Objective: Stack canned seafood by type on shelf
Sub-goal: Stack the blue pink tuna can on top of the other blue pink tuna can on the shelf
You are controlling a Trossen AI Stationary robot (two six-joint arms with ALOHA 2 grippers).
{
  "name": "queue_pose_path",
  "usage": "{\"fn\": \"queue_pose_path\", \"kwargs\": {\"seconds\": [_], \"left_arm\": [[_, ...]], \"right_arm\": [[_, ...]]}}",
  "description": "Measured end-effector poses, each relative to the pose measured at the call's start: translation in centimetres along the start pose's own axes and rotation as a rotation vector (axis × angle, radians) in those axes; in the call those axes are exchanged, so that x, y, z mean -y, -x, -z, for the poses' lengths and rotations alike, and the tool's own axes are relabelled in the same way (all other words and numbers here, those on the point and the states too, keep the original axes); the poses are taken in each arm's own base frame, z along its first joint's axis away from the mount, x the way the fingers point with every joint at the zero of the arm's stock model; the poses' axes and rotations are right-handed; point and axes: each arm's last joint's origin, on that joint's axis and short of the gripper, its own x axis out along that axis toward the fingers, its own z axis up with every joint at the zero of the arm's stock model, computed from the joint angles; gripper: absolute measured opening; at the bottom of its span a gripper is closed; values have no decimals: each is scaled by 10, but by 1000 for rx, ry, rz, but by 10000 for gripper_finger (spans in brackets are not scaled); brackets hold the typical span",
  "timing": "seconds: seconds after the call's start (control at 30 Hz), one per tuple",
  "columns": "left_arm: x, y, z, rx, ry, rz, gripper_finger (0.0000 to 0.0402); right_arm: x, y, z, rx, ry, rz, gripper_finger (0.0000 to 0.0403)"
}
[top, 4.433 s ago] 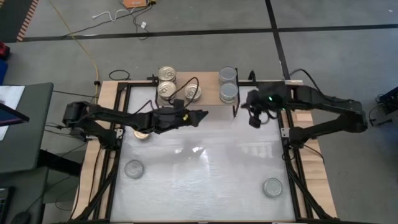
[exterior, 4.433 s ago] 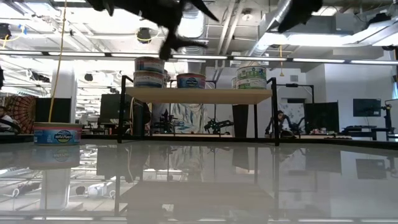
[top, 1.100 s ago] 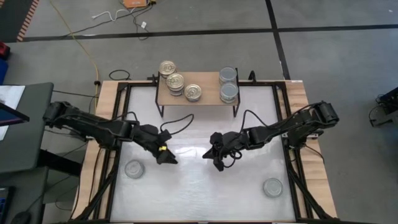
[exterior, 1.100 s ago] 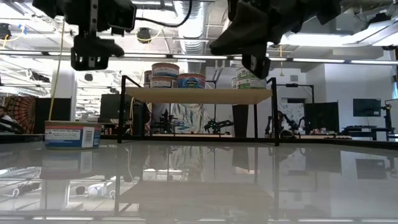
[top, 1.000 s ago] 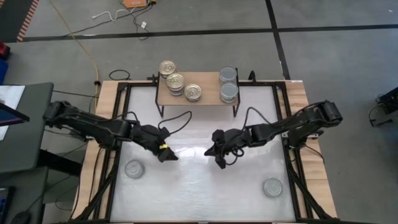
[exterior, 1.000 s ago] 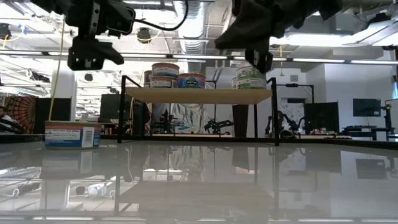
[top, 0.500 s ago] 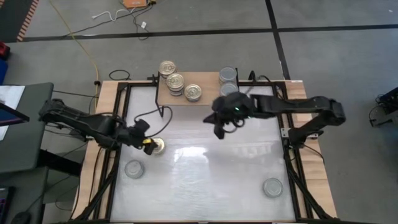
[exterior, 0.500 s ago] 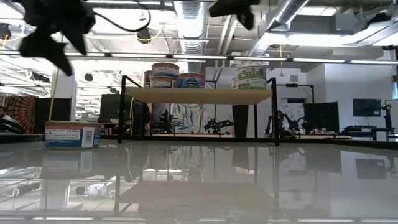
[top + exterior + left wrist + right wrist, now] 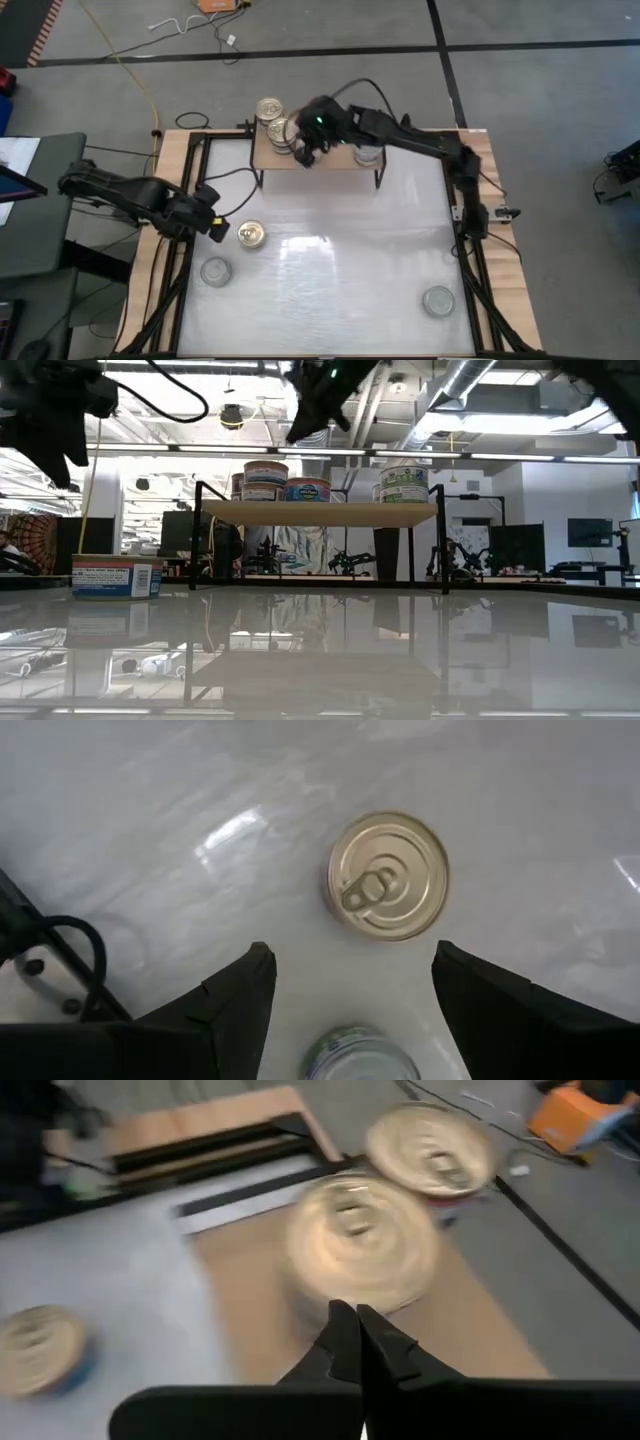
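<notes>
The right gripper [image 9: 305,155], jaws pressed together and empty, has swung from mid-table to above the gold-lidded tins [image 9: 281,131] on the shelf [image 9: 335,153]. The left gripper [image 9: 215,231], jaws spread (holding nothing), has drawn back beside a gold-lidded tin [image 9: 251,234] on the table in front of the shelf, so that tin remains unshelved.

**Cans split between shelf and counter**

The little wood shelf [image 9: 330,155] on black legs sat at the counter's far edge. Gold-lidded tins [image 9: 268,108] clustered on its left end, one on another, silver-lidded ones [image 9: 366,152] on its right. One gold pull-tab tin [image 9: 251,235] stood upright on the counter, with two silver tins [image 9: 215,271] nearer the front.
</notes>
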Motion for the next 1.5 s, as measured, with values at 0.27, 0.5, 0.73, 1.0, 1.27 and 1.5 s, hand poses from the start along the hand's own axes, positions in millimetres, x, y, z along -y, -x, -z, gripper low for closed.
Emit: {"fn": "queue_pose_path", "kwargs": {"seconds": [0.27,0.5,0.73,1.0,1.27,1.5], "left_arm": [[-16,12,2,10,-12,47,256],[-30,20,4,12,-9,56,256],[-36,23,5,12,-23,53,256],[-36,23,5,12,-36,54,256],[-35,23,5,10,7,56,256],[-30,4,10,15,64,83,256]], "right_arm": [[37,-42,-3,-84,-74,120,14],[28,-63,4,-109,-86,88,15],[0,-62,-3,-27,-68,12,16],[-23,-58,-6,3,-46,-26,17],[-17,-21,-11,-52,-94,-15,17],[-51,21,7,-274,15,-30,17]]}}
